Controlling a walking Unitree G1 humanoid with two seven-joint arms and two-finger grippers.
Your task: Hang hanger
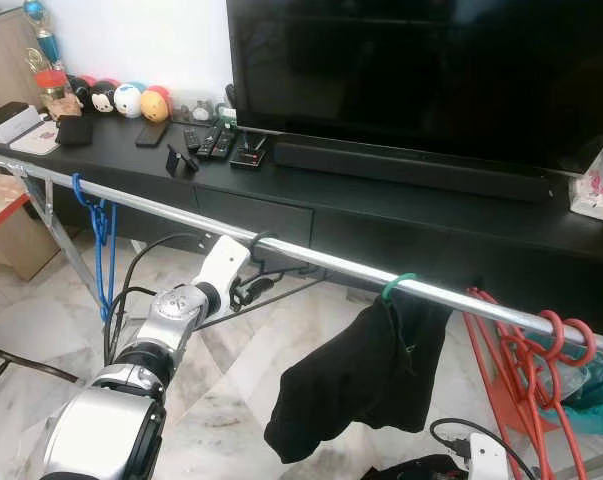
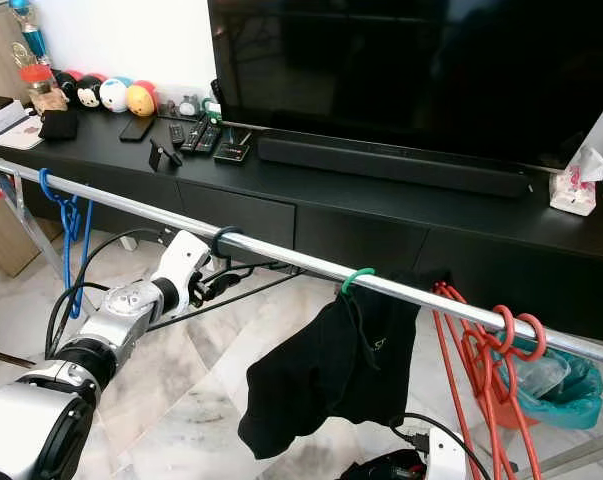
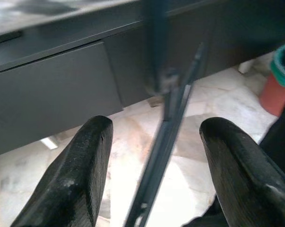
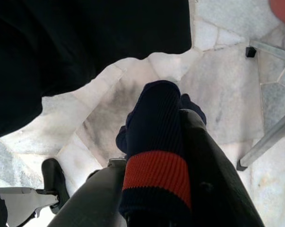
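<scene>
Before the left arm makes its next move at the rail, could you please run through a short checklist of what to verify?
1. Dark hanger's hook is over the metal rail: ok.
2. Left gripper is open, fingers either side of the hanger's thin bar: ok.
3. Hook sits apart from the green hanger carrying the black garment: ok.
4. Blue hangers hang further left, away from the arm: ok.
5. Right gripper is shut on a navy sock with a red band: ok.
6. Hanger hangs steady unaided: cannot tell.
</scene>
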